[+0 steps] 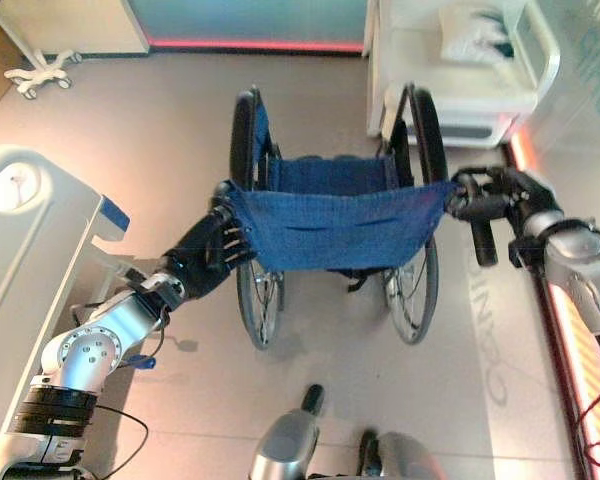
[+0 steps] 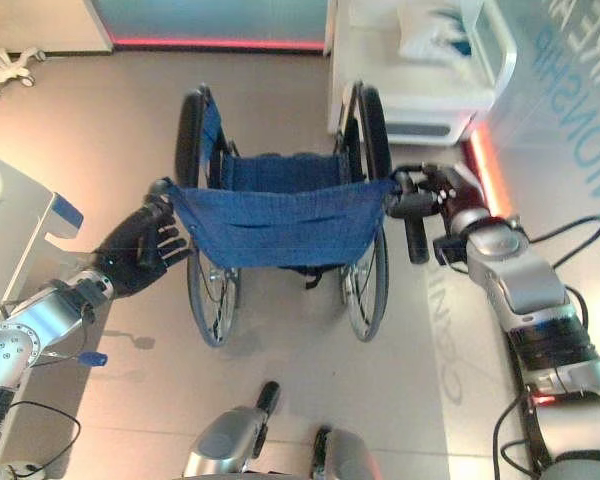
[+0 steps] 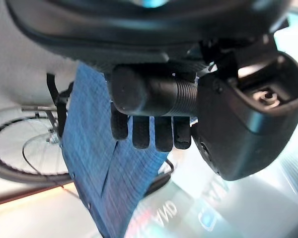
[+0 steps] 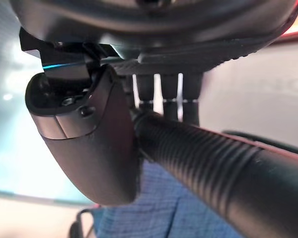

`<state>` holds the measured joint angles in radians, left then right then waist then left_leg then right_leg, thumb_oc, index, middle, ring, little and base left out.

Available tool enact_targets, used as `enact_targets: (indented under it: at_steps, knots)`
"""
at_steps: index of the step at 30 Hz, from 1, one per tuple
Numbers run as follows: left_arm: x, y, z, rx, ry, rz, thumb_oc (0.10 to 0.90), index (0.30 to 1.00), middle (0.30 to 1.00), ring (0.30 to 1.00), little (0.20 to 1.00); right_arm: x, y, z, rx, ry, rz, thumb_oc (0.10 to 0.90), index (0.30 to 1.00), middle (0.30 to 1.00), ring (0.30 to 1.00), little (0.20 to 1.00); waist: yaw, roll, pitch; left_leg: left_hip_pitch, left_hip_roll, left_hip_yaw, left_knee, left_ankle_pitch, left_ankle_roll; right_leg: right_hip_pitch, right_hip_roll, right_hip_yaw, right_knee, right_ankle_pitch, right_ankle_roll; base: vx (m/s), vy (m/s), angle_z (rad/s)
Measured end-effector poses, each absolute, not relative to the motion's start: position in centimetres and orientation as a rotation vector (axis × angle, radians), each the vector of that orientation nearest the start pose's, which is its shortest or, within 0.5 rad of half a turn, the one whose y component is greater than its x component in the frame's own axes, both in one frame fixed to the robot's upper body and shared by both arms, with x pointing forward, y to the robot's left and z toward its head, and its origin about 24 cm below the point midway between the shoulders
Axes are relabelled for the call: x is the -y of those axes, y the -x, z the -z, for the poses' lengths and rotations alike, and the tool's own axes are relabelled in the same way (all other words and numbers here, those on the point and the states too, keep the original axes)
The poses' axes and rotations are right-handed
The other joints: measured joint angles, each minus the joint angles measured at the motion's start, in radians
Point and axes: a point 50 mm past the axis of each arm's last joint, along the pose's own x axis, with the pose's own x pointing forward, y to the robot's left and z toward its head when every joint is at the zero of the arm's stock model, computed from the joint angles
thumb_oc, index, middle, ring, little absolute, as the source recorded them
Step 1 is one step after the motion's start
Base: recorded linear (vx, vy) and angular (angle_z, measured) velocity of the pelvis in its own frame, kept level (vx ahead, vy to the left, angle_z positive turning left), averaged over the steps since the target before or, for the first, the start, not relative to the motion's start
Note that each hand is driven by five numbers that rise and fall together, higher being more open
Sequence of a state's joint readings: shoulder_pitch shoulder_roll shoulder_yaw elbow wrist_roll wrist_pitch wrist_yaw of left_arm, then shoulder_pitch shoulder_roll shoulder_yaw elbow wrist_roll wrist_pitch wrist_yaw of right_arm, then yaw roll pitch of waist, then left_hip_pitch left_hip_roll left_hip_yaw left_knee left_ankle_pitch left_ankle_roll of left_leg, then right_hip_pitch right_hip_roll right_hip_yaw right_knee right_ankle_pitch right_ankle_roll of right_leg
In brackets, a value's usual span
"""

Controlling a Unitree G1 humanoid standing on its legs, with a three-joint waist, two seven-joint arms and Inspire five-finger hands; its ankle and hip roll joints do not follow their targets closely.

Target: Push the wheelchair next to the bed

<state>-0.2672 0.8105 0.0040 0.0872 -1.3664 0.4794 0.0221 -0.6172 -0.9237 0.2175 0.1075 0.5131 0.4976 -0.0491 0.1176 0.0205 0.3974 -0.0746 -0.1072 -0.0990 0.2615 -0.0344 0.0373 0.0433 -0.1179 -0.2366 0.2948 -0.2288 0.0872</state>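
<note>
While gripped: wheelchair (image 1: 340, 225), both hands.

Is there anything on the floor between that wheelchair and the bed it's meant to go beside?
Nothing visible. The wheelchair stands on bare floor, and the bed lies to the robot's left with open floor between them. Both hands are on the push handles: left hand, right hand.

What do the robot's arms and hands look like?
Both arms are shiny silver-grey metal with rounded joints and black bands. The left robot hand and right robot hand are dark, almost black, with jointed fingers like a glove. Thin black cables loop beside the arms.
</note>
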Motion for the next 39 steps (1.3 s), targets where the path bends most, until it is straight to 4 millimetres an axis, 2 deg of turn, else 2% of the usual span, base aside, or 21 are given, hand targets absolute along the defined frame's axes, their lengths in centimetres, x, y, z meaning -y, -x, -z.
enact_targets:
  at_steps: [1, 2, 3, 6, 8, 9, 11, 12, 13, 14, 16, 17, 19, 25, 28, 31, 32, 34, 36, 37, 39]
  knots:
    - [-25.5, -29.1, -11.6, -0.303, 0.541, 0.165, 0.400, 0.300, 0.300, 0.300, 0.300, 26.3, -33.3, -19.3, -0.110, 0.482, 0.037, 0.400, 0.300, 0.300, 0.300, 0.300, -0.017, -0.017, 0.019, 0.027, -0.053, 0.082, 0.115, -0.049, 0.042, -0.024, -0.057, -0.004, 0.197, -0.051, -0.001, 0.62, -0.226, 0.79]
    - [-25.3, -28.8, -11.5, -0.324, 0.510, 0.181, 0.400, 0.300, 0.300, 0.300, 0.300, 26.7, -32.8, -19.0, -0.123, 0.499, 0.036, 0.400, 0.300, 0.300, 0.300, 0.300, -0.050, 0.014, 0.006, 0.091, -0.058, -0.014, 0.063, -0.139, 0.105, -0.134, -0.059, 0.019, 0.471, -0.064, 0.014, 0.65, -0.242, 0.68]
    - [-25.5, -28.7, -11.6, -0.324, 0.504, 0.182, 0.400, 0.300, 0.300, 0.300, 0.300, 26.6, -32.7, -18.8, -0.120, 0.480, 0.033, 0.400, 0.300, 0.300, 0.300, 0.300, -0.055, -0.011, 0.007, 0.101, -0.084, -0.062, 0.068, -0.130, 0.100, -0.174, -0.064, 0.085, 0.485, -0.090, 0.006, 0.60, -0.213, 0.74]
    - [-25.4, -28.7, -11.6, -0.312, 0.524, 0.172, 0.400, 0.300, 0.300, 0.300, 0.300, 26.7, -32.4, -19.5, -0.124, 0.496, 0.017, 0.400, 0.300, 0.300, 0.300, 0.300, -0.091, 0.013, 0.013, 0.143, -0.066, -0.254, 0.050, -0.141, 0.078, -0.323, 0.008, 0.156, 0.256, -0.061, 0.028, 0.53, -0.217, 0.63]
    - [-25.6, -28.8, -11.6, -0.309, 0.526, 0.167, 0.400, 0.300, 0.300, 0.300, 0.300, 26.6, -32.4, -18.9, -0.168, 0.494, 0.008, 0.400, 0.300, 0.300, 0.300, 0.300, -0.113, -0.002, 0.009, 0.177, -0.039, -0.314, 0.045, -0.175, 0.021, -0.308, 0.045, 0.169, 0.037, 0.053, 0.042, 0.61, -0.252, 1.02]
    - [-25.6, -28.7, -11.6, -0.308, 0.522, 0.165, 0.400, 0.300, 0.300, 0.300, 0.300, 26.7, -32.3, -18.6, -0.197, 0.473, 0.002, 0.400, 0.300, 0.300, 0.300, 0.300, -0.128, -0.034, -0.007, 0.177, -0.041, -0.301, 0.069, -0.210, -0.009, -0.265, 0.034, 0.170, -0.001, 0.085, 0.038, 0.46, -0.199, 1.21]
    - [-25.6, -28.7, -12.1, -0.290, 0.517, 0.173, 0.400, 0.300, 0.300, 0.300, 0.300, 27.0, -32.2, -18.9, -0.206, 0.474, -0.008, 0.400, 0.300, 0.300, 0.300, 0.300, -0.150, -0.050, -0.016, 0.159, 0.008, -0.205, 0.129, -0.275, 0.004, -0.245, 0.043, 0.137, 0.044, 0.150, -0.017, 0.43, -0.234, 1.09]
    - [-25.8, -28.4, -12.4, -0.272, 0.520, 0.172, 0.400, 0.300, 0.300, 0.300, 0.300, 26.9, -32.2, -19.2, -0.199, 0.472, -0.011, 0.400, 0.300, 0.300, 0.300, 0.300, -0.143, -0.052, -0.017, 0.113, 0.032, -0.153, 0.266, -0.318, -0.057, -0.256, 0.053, 0.101, 0.096, 0.147, -0.075, 0.50, -0.302, 0.75]
    - [-25.8, -28.2, -12.5, -0.261, 0.531, 0.172, 0.400, 0.300, 0.300, 0.300, 0.300, 26.9, -32.3, -19.4, -0.194, 0.469, -0.014, 0.400, 0.300, 0.300, 0.300, 0.300, -0.142, -0.048, -0.018, 0.064, 0.044, -0.135, 0.361, -0.318, -0.074, -0.250, 0.065, 0.081, 0.099, 0.138, -0.101, 0.41, -0.254, 0.21]
    - [-25.8, -28.0, -12.6, -0.245, 0.550, 0.176, 0.400, 0.300, 0.300, 0.300, 0.300, 26.9, -32.4, -19.8, -0.186, 0.467, -0.022, 0.400, 0.300, 0.300, 0.300, 0.300, -0.102, -0.043, -0.017, -0.067, 0.044, -0.118, 0.599, -0.220, -0.168, -0.243, 0.110, 0.079, 0.096, 0.114, -0.131, 0.41, -0.225, -0.08]
    - [-25.4, -27.9, -12.1, -0.245, 0.581, 0.183, 0.400, 0.300, 0.300, 0.300, 0.300, 26.9, -32.5, -19.5, -0.203, 0.474, -0.031, 0.400, 0.300, 0.300, 0.300, 0.300, -0.048, -0.042, -0.017, -0.227, 0.014, -0.124, 0.867, -0.085, -0.186, -0.191, 0.136, 0.061, 0.075, 0.098, -0.175, 0.35, -0.167, -0.20]
    - [-25.3, -27.8, -11.7, -0.254, 0.590, 0.179, 0.400, 0.300, 0.300, 0.300, 0.300, 26.9, -32.6, -19.5, -0.213, 0.487, -0.033, 0.400, 0.300, 0.300, 0.300, 0.300, -0.038, -0.044, -0.017, -0.261, 0.000, -0.123, 0.896, -0.087, -0.182, -0.164, 0.140, 0.056, 0.056, 0.101, -0.171, 0.35, -0.144, -0.01]
    - [-25.5, -27.2, -10.8, -0.285, 0.591, 0.159, 0.400, 0.300, 0.300, 0.300, 0.300, 26.5, -33.1, -19.2, -0.236, 0.515, -0.044, 0.400, 0.300, 0.300, 0.300, 0.300, -0.022, -0.047, -0.015, -0.303, -0.034, -0.101, 0.829, -0.088, -0.181, -0.078, 0.146, 0.049, -0.013, 0.098, -0.180, 0.34, -0.109, 0.09]
    - [-26.0, -26.8, -10.1, -0.304, 0.601, 0.137, 0.400, 0.300, 0.300, 0.300, 0.300, 25.1, -34.8, -19.4, -0.260, 0.547, -0.066, 0.400, 0.300, 0.300, 0.300, 0.300, 0.024, -0.052, -0.017, -0.249, 0.015, 0.030, 0.196, -0.048, -0.150, 0.139, 0.200, 0.018, -0.206, 0.076, -0.205, 0.45, -0.050, 0.12]
    - [-26.1, -26.9, -10.2, -0.280, 0.607, 0.144, 0.400, 0.300, 0.300, 0.300, 0.300, 25.0, -35.2, -19.5, -0.259, 0.546, -0.060, 0.400, 0.300, 0.300, 0.300, 0.300, 0.042, -0.054, -0.020, -0.270, 0.052, 0.248, -0.005, 0.001, -0.132, 0.250, 0.237, -0.029, -0.292, 0.046, -0.216, 0.52, -0.050, 0.16]
    - [-26.3, -26.9, -10.4, -0.273, 0.597, 0.144, 0.400, 0.300, 0.300, 0.300, 0.300, 24.9, -35.3, -19.4, -0.260, 0.542, -0.065, 0.400, 0.300, 0.300, 0.300, 0.300, 0.085, -0.078, -0.045, -0.261, 0.047, 0.426, -0.002, 0.015, -0.096, 0.327, 0.245, -0.093, -0.327, -0.022, -0.192, 0.55, -0.055, -0.10]
    - [-26.3, -26.9, -10.4, -0.272, 0.596, 0.142, 0.400, 0.300, 0.300, 0.300, 0.300, 24.8, -35.3, -19.3, -0.264, 0.539, -0.069, 0.400, 0.300, 0.300, 0.300, 0.300, 0.092, -0.080, -0.054, -0.219, 0.024, 0.451, -0.013, 0.020, -0.037, 0.358, 0.255, -0.106, -0.311, -0.049, -0.154, 0.54, -0.074, 0.22]
    - [-26.8, -27.0, -11.1, -0.263, 0.564, 0.140, 0.400, 0.300, 0.300, 0.300, 0.300, 24.5, -35.6, -18.3, -0.287, 0.521, -0.075, 0.400, 0.300, 0.300, 0.300, 0.300, 0.102, -0.090, -0.084, -0.145, -0.021, 0.317, -0.082, 0.098, 0.150, 0.353, 0.292, -0.098, -0.187, -0.071, -0.123, 0.46, -0.066, 0.25]
    - [-27.1, -27.1, -11.9, -0.250, 0.533, 0.139, 0.400, 0.300, 0.300, 0.300, 0.300, 24.4, -35.8, -17.6, -0.310, 0.500, -0.079, 0.400, 0.300, 0.300, 0.300, 0.300, 0.129, -0.130, -0.111, -0.140, -0.020, 0.297, -0.079, 0.136, 0.160, 0.296, 0.277, -0.105, -0.046, -0.078, -0.092, 0.38, -0.026, 0.12]
    - [-27.4, -27.2, -12.3, -0.239, 0.525, 0.135, 0.400, 0.300, 0.300, 0.300, 0.300, 24.2, -35.9, -17.2, -0.322, 0.487, -0.085, 0.400, 0.300, 0.300, 0.300, 0.300, 0.131, -0.168, -0.120, -0.128, -0.036, 0.283, -0.061, 0.101, 0.154, 0.252, 0.241, -0.104, 0.095, -0.083, -0.046, 0.47, -0.077, 0.36]
    - [-27.5, -27.4, -12.5, -0.235, 0.518, 0.123, 0.400, 0.300, 0.300, 0.300, 0.300, 24.2, -35.9, -17.3, -0.312, 0.483, -0.082, 0.400, 0.300, 0.300, 0.300, 0.300, 0.117, -0.186, -0.121, -0.111, -0.086, 0.212, -0.003, 0.040, 0.155, 0.136, 0.195, -0.049, 0.416, 0.003, 0.153, 0.39, -0.085, 0.57]
